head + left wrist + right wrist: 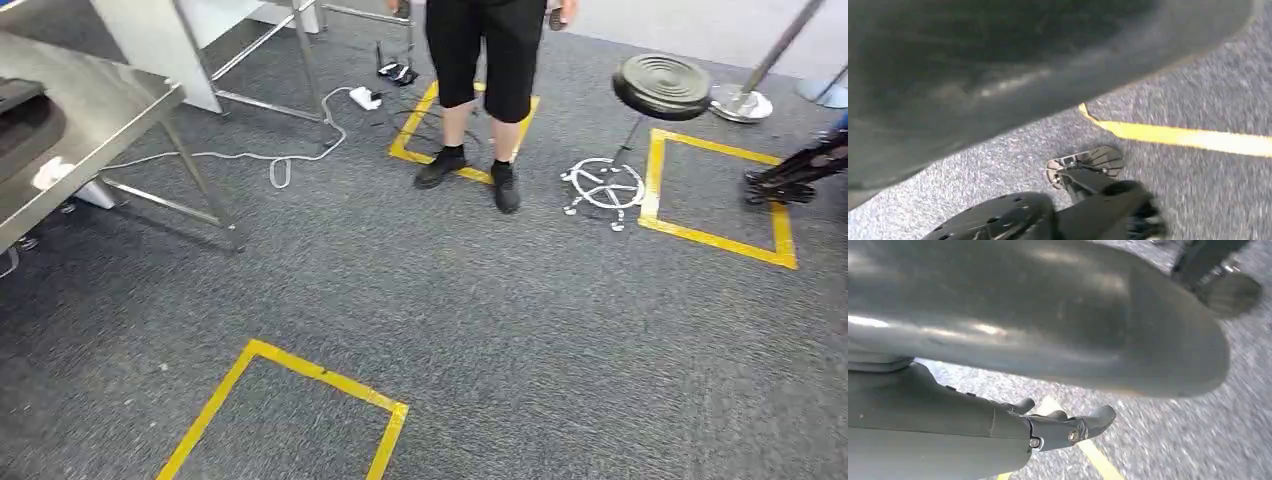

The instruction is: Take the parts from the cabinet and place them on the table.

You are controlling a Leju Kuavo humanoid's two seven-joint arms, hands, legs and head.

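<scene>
The robot's right hand hangs over grey carpet in the right wrist view. Its thick grey thumb crosses most of the picture, its darker fingers are stretched out and apart, and nothing lies between thumb and fingers, so the hand is empty and spread. A strip of yellow floor tape runs on the carpet just beyond the fingers.

The robot's left hand appears in the left wrist view as a large blurred grey cover. Its fingers are hidden, so whether it is spread or closed cannot be told. Another line of yellow tape crosses the carpet below it.

In the head view, a brushed stainless-steel table on thin metal legs stands at the left edge. On its top lie a flat black object and, near the front edge, a small white patch. Whether either is a part cannot be told.

A white cable runs along the carpet from the table's legs to a white power strip. A person in black shorts and black shoes stands on the edge of a yellow tape square. To the right of the person is a black round ribbed stool seat on a white star base, beside a second tape square. A third tape square lies nearest the robot.
</scene>
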